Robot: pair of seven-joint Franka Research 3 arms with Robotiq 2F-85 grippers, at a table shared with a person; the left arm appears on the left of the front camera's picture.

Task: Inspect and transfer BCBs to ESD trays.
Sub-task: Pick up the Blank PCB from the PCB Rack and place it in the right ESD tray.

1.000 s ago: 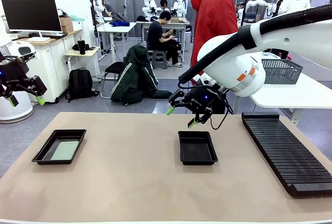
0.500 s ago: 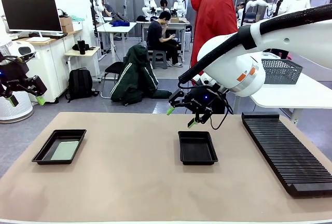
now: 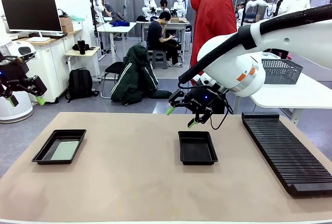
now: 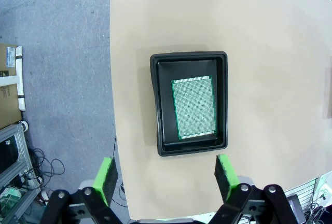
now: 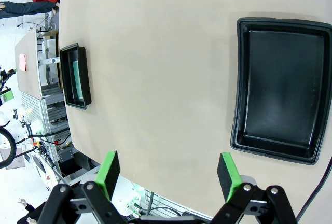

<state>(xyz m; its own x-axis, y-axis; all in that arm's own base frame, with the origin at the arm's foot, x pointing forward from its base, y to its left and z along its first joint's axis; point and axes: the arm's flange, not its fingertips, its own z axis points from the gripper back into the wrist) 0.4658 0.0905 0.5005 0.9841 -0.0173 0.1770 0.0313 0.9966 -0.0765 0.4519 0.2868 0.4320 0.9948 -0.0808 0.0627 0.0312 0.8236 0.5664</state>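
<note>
A black ESD tray sits at the table's left and holds one green BCB, seen from above as a speckled board lying flat in the tray. A second black ESD tray near the middle has a bare floor, and in the right wrist view it lies to the right. My left gripper hangs open off the table's left edge, high above its tray. My right gripper is open in the air just behind the middle tray, nothing between its fingers.
A long black ribbed rack lies along the table's right side. A grey mesh basket stands on a white side table at the right. A person in a red jacket stands behind the far edge.
</note>
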